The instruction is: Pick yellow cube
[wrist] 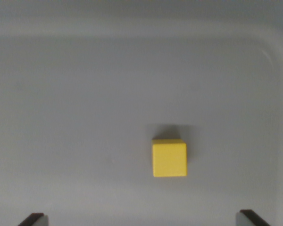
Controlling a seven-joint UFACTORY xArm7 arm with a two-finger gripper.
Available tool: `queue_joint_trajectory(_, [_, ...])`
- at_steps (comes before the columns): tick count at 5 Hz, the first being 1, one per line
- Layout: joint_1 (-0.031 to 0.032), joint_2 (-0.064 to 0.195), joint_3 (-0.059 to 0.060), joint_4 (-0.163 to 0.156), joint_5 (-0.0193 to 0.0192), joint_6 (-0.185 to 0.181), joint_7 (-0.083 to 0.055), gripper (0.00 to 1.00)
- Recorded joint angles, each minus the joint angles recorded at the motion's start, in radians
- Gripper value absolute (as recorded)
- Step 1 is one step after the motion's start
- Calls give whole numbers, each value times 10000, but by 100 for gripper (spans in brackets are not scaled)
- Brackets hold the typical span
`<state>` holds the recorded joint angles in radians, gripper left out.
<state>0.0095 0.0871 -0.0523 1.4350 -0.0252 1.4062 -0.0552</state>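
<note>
A small yellow cube lies on the pale grey floor of a tray, slightly right of the middle of the wrist view. Only the two dark fingertips of my gripper show, one at the bottom left corner and the other at the bottom right. They stand far apart, open, with nothing between them. The cube sits above the gap between the tips, closer to the right one, and touches neither.
The grey tray's raised rim runs across the top and curves down at the wrist view's right. Bare tray floor surrounds the cube on every side.
</note>
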Motion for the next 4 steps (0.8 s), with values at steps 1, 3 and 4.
queue_joint_trajectory(1, [0,0,0,0,0,0,0,0])
queue_joint_trajectory(3, [-46,150,-21,-264,50,-398,-139,0])
queue_joint_trajectory(4, [-95,308,-44,-544,104,-821,-286,0])
